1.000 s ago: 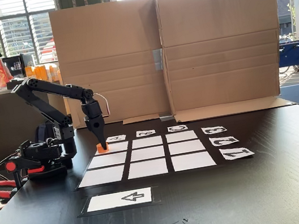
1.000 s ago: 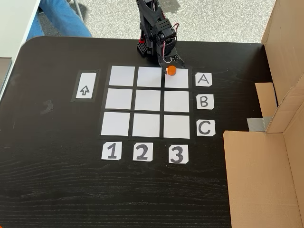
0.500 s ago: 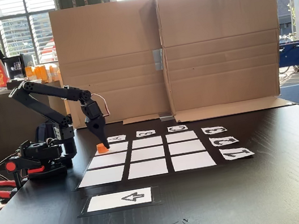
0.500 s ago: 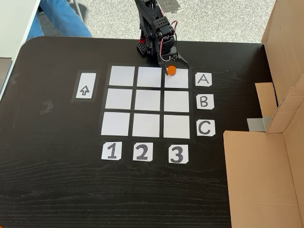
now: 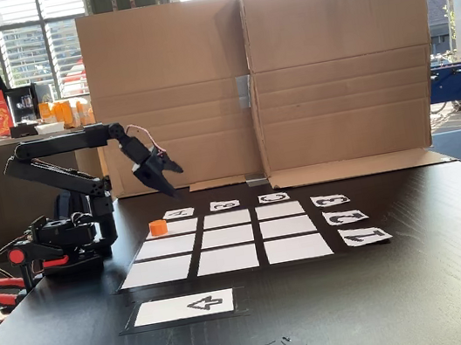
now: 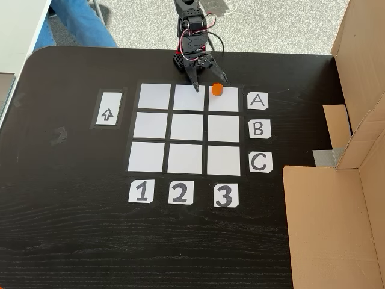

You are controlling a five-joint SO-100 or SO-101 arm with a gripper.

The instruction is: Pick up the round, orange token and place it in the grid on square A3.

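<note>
Looked basically done on your end: the small bright orange plastic token (image 6: pixel 217 90) sat alone in the white paper grid (image 6: pixel 186 128), on corner square A3 (image 6: pixel 225 101), upper right of the top-down view. Further back, your black gripper (image 5: pixel 171 179) hung released, holding nothing, above the table.

Daylight floods both fixed views. In a fixed view, the windows (image 5: pixel 22 35) at upper left and the strip of sky along the top are blown out, leaving the cardboard screen (image 5: pixel 259 79) backlit. The dark table (image 5: pixel 409 284) carries a soft sheen. The other fixed view is evenly lit, sharp, with faint shadows.
</note>
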